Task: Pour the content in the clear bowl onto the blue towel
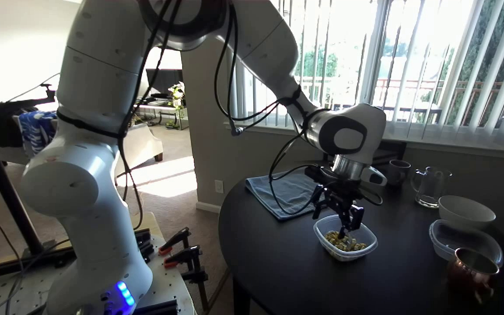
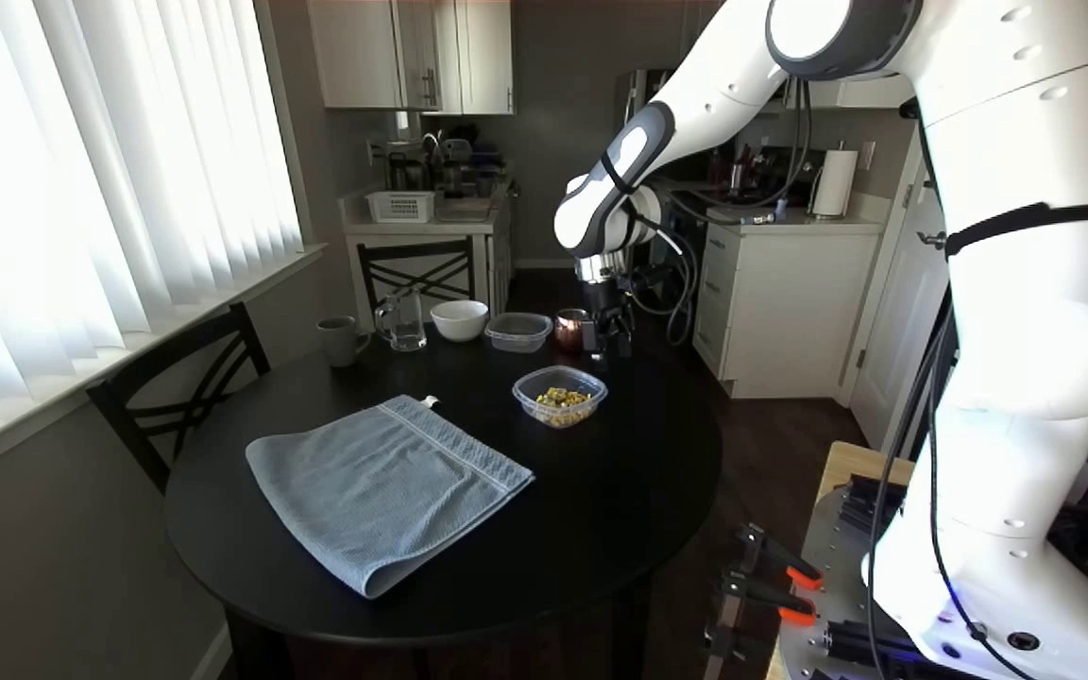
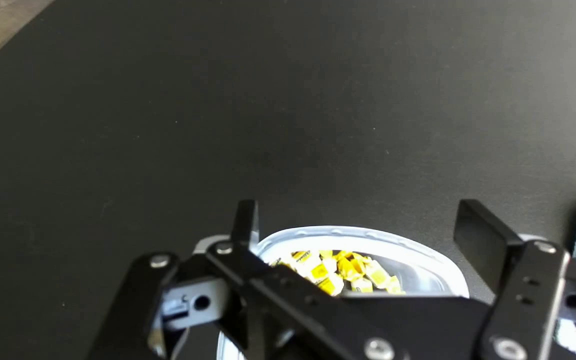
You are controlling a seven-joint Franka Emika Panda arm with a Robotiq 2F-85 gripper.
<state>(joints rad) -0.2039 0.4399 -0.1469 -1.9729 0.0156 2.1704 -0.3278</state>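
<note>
The clear bowl (image 1: 341,256) stands upright on the dark table, and it also shows in an exterior view (image 2: 535,412). The content (image 1: 335,240), a small heap of yellowish pieces (image 2: 563,398), lies inside it. In the wrist view the bowl's rim (image 3: 338,231) and the yellow pieces (image 3: 348,270) show partly behind the gripper. My gripper (image 3: 360,215) is open and empty, pointing down beside the bowl; its fingers are wide apart. The blue towel (image 2: 393,482) lies flat beside the bowl; the arm partly covers it in an exterior view (image 1: 278,192).
A second clear container (image 1: 462,240), a white bowl (image 1: 466,211), a copper mug (image 1: 473,275), a glass mug (image 1: 431,186) and a grey mug (image 2: 341,342) stand along the table's other side. Chairs (image 2: 195,378) stand around the round table (image 2: 591,510).
</note>
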